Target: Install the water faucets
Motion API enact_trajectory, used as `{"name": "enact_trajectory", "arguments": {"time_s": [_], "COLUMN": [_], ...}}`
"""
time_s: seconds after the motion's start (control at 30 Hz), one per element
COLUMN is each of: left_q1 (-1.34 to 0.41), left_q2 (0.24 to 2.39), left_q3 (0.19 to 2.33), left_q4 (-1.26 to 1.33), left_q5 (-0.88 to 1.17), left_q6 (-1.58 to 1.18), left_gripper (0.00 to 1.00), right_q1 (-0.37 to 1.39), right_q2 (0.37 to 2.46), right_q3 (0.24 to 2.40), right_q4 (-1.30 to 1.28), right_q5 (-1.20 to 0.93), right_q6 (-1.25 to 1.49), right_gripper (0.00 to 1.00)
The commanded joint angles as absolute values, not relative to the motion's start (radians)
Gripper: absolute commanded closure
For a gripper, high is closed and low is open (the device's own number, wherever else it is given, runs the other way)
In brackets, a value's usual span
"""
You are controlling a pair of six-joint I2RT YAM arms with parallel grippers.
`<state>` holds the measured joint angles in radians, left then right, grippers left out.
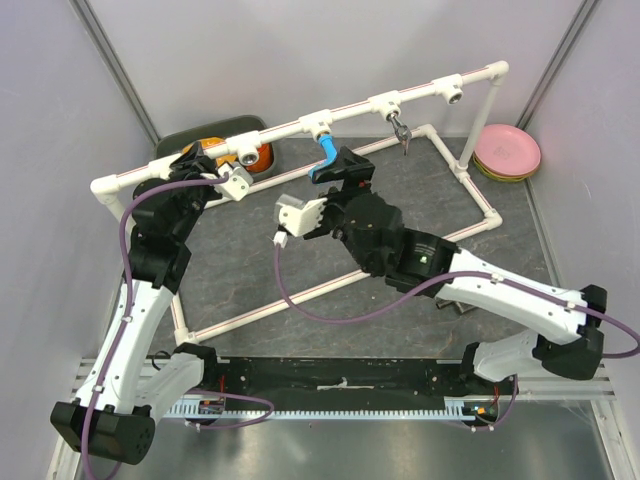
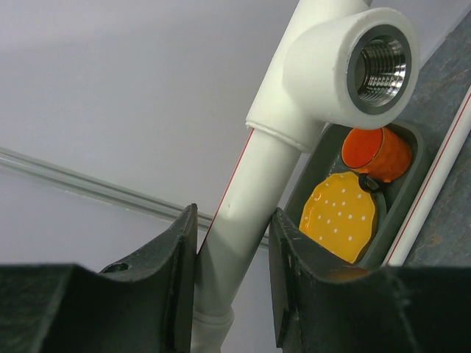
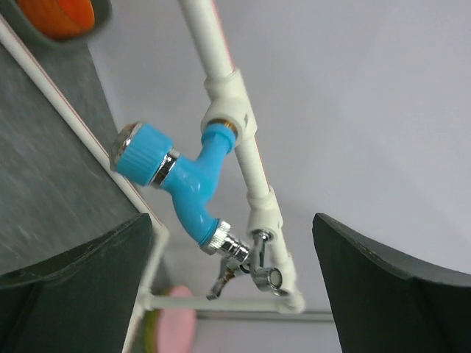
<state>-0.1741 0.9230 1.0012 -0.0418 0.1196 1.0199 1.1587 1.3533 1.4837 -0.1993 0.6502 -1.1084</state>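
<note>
Blue plastic faucet (image 3: 185, 179) stood with its orange threaded end entered in a white tee of the pipe frame (image 1: 355, 112). In the right wrist view its knob pointed left and its spout slanted down. A chrome faucet (image 3: 246, 266) hung from the next tee along the same rail, just beyond the blue one.

The right gripper (image 3: 231, 228) faced the blue faucet with its fingers (image 3: 81, 283) spread wide, one on each side and neither touching it. This posture would suit a fresh bite on the faucet body for a further turn.

The left gripper (image 2: 233, 220) was closed narrowly about the top rail of the frame. Its pads (image 2: 180, 279) pressed on both sides of the pipe, just along from an empty tee socket (image 2: 383, 66) with a bare metal thread. The likely purpose of the clamp was to steady the light frame, so that twisting at the neighbouring tee would not rock it.

How deeply the blue thread was seated could not be told, though a band of orange showed at the joint.

Behind the rail, a grey-green tray (image 2: 421, 158) held an orange cup (image 2: 375, 153) and a yellow dotted disc (image 2: 342, 217). Pink plates (image 1: 507, 152) lay well apart at the right.
</note>
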Motion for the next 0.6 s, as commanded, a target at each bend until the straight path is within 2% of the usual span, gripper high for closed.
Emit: {"name": "enact_trajectory", "arguments": {"time_s": [0.0,0.23,0.37,0.57], "left_q1": [-0.144,-0.144,-0.144,-0.144], "left_q2": [0.945,0.934,0.928,0.925], "left_q3": [0.982,0.977,0.976,0.973], "left_q4": [-0.068,-0.066,-0.063,-0.061], "left_q5": [0.091,0.089,0.092,0.094], "left_q6": [0.836,0.836,0.836,0.839], "left_gripper": [0.98,0.98,0.98,0.98], "right_q1": [1.172,1.158,1.128,1.091], "right_q2": [1.403,1.477,1.517,1.581], "right_q3": [1.404,1.335,1.287,1.307], "right_q4": [-0.145,0.052,0.3,0.357], "right_q5": [0.92,0.974,0.94,0.888], "right_q6": [-1.567,-1.79,-1.925,-1.942], "right_gripper": [0.02,0.02,0.02,0.02]}}
